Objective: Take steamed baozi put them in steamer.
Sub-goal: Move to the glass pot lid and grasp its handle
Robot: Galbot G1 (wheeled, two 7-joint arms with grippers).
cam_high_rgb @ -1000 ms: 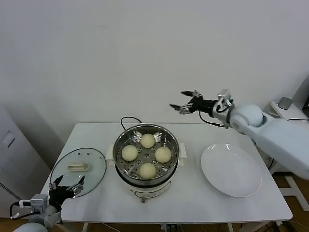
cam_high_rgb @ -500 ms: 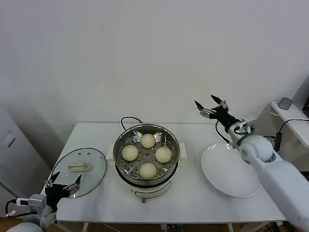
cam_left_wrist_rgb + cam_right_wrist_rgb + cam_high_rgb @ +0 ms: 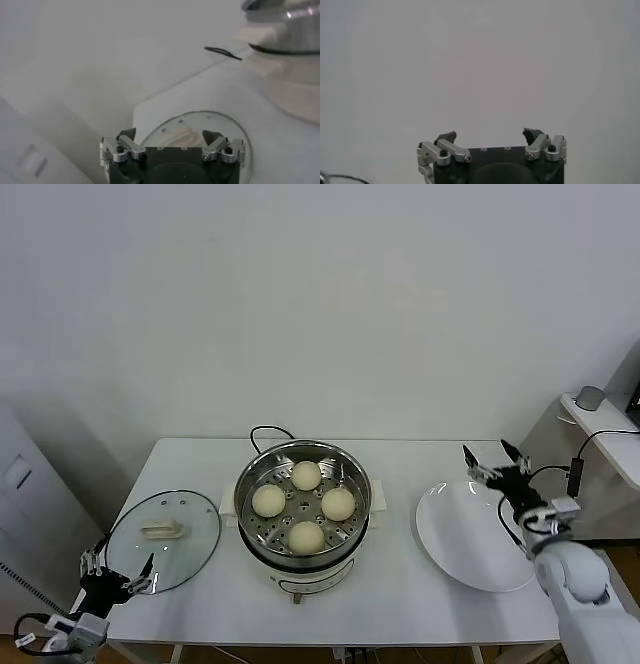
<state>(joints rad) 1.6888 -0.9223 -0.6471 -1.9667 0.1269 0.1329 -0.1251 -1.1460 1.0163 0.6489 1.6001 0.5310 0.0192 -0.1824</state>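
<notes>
All four buns point(image 3: 305, 504) already sit inside the steamer point(image 3: 303, 519), so little seems left to spoil; the likeliest mishap is an arm clipping the glass lid point(image 3: 165, 539) or white plate point(image 3: 478, 536) nearby. The left claw point(image 3: 118, 567) hangs at the table's corner, the right claw point(image 3: 497, 466) above the plate's far edge, both spread wide, holding and touching nothing.

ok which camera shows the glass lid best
The head view: the glass lid lies flat on the table, left of the steamer, with most of its outline and cream handle visible. The left wrist view shows only part of it, behind the left pincer. The right wrist view shows none of it.
</notes>
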